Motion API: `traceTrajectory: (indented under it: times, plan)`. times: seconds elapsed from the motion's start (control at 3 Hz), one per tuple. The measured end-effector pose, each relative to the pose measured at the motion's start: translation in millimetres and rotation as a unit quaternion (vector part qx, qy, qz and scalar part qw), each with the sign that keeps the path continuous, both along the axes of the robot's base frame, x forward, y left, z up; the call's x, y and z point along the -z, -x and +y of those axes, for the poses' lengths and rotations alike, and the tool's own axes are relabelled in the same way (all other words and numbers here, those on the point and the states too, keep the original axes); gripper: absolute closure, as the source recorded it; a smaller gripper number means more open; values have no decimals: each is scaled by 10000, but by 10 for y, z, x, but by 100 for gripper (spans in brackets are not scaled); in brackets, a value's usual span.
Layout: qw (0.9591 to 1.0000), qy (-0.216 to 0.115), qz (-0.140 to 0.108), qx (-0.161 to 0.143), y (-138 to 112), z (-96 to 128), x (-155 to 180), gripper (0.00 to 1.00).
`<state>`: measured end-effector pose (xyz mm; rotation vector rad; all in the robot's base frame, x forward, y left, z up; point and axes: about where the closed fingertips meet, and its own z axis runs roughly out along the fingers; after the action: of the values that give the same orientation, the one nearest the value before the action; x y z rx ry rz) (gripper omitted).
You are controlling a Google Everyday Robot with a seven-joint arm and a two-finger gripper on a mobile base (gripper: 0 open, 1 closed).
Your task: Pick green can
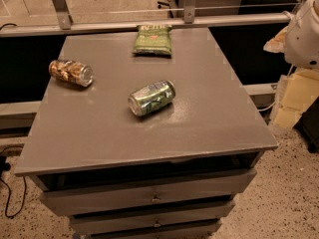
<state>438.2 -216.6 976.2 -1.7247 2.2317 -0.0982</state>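
The green can (152, 98) lies on its side near the middle of the grey cabinet top (209, 113). It has a green-and-white label, and its silver end faces the front left. My gripper is partly in view. Its open fingers and a white rounded part of my arm (304, 34) show at the upper right edge, off to the right of the cabinet and well away from the can.
A brown/gold patterned can (71, 72) lies on its side at the left of the top. A flat green chip bag (153, 40) lies at the back edge. Drawers (149, 195) sit below the front edge. A metal rail (149, 24) runs behind the cabinet.
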Motion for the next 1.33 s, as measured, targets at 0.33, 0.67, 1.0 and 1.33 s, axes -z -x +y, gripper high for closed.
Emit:
traceTrajectory:
  times: [0.33, 0.67, 1.0, 1.33]
  plan:
    - [10000, -36, -28, -33, -20, 20, -9, 0]
    - [9987, -353, 10, -375, -309, 286, 127, 0]
    - [9885, -931, 4, -1195, -841, 950, 396, 0]
    - [9794, -1251, 2, -1587, -1091, 1330, 571, 0]
